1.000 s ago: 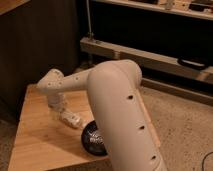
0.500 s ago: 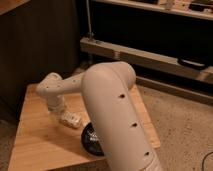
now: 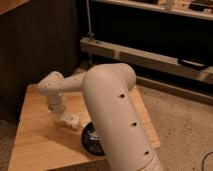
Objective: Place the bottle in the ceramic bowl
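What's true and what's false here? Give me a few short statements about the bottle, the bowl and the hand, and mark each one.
1. The bottle lies inside the bowl. False: it is outside the bowl, close beside its rim and over the table.
2. The bowl is black. True.
3. The hand is down at the bottle, just above it. True.
4. The bowl stands on the floor. False: it stands on the wooden table.
5. The arm hides part of the bowl. True.
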